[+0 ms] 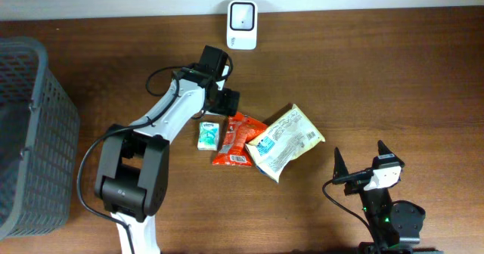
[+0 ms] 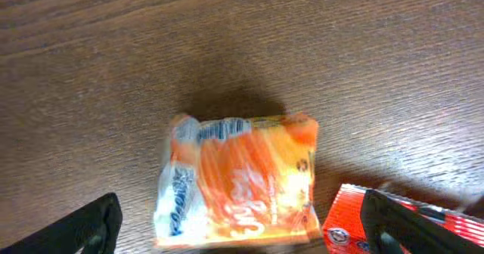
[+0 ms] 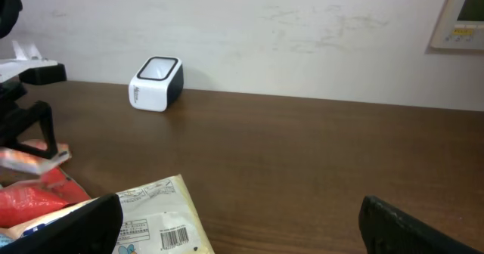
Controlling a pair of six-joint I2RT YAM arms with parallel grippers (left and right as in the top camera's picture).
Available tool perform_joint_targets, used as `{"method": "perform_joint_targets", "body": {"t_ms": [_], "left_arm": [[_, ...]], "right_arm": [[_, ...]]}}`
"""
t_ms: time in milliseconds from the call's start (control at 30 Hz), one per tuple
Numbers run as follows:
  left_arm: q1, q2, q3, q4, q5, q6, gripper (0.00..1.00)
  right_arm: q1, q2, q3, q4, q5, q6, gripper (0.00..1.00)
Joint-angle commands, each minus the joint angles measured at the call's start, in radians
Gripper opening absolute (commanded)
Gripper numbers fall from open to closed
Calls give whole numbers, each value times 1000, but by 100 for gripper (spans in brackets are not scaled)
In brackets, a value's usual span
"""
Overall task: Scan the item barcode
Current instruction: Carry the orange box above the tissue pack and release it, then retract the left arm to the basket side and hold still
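Observation:
The white scanner (image 1: 242,23) stands at the table's far edge and also shows in the right wrist view, scanner (image 3: 156,84). A small tissue pack (image 1: 209,134) lies on the wood next to a red packet (image 1: 238,139) and a cream packet (image 1: 286,140). My left gripper (image 1: 224,103) hovers just above a small orange packet, open, its fingers (image 2: 91,227) wide apart and holding nothing. The red packet (image 2: 363,220) sits by the right finger. My right gripper (image 1: 361,159) stands open near the front edge. The cream packet (image 3: 159,224) shows a barcode facing up.
A grey mesh basket (image 1: 30,133) fills the left side of the table. The left arm (image 1: 174,110) reaches diagonally over the table's middle. A wall panel (image 3: 461,16) hangs at the far right behind the table.

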Motion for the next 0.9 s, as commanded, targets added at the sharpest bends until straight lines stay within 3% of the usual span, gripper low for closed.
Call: {"method": "perform_joint_targets", "body": {"t_ms": [0,167,333,500,667,867], "left_arm": [[2,-35,44,-40,-75,46,99],[43,-171,211,-174,-188,46,99],[169,-361,378,-273,-194,46,99],[416,-507,386,-282,-254,45,99],[628,-526,384,-283,-254,45,99],[692,-526,384,-294,-254,45,99]], "right_arm": [[6,-8,-5,-5,8,4,98],[6,-8,-5,-5,8,4,98],[6,-8,-5,-5,8,4,99],[6,-8,-5,-5,8,4,99],[6,-8,-5,-5,8,4,99],[6,-8,-5,-5,8,4,99]]}}
